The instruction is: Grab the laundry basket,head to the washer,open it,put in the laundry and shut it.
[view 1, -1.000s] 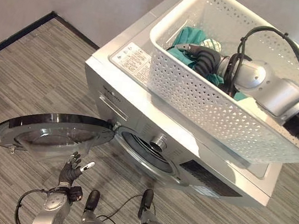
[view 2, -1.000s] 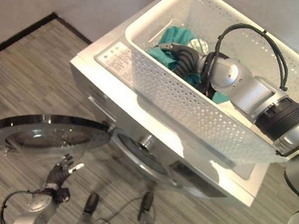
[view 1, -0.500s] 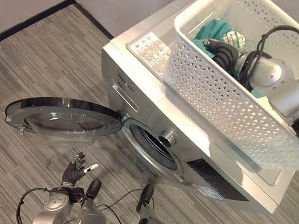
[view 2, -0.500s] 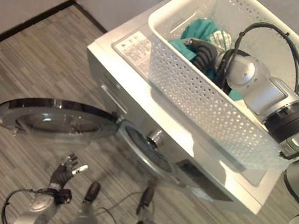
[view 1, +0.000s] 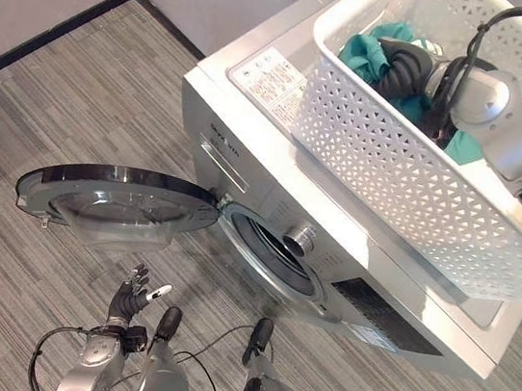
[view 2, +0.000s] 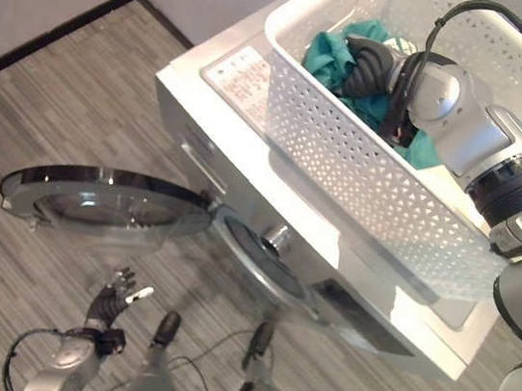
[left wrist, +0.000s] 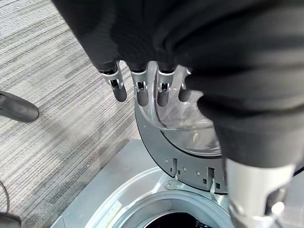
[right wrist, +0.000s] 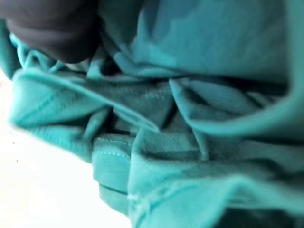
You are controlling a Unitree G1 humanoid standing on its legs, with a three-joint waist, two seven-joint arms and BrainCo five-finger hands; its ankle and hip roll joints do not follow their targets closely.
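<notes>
**Right robot hand buried in teal laundry inside the basket on the washer**

A white plastic laundry basket with a perforated triangle-pattern wall sits on top of the silver front-loading washing machine, its long side along the machine's front edge. Inside it lies crumpled teal cloth laundry, heaped at the basket's far end, soft-folded with a stitched hem visible in the right wrist view.

The right robot hand reaches down into the basket with its dark ribbed cover lying against the teal cloth; its fingers are hidden in the fabric, so I cannot tell whether they grip it.

The washer's round door, dark-rimmed with a clear bowl-shaped window, stands swung fully open to the machine's left, baring the drum opening.

The left robot hand hangs low near the grey striped floor, below the open door and apart from it, fingers loosely spread and holding nothing.
</notes>
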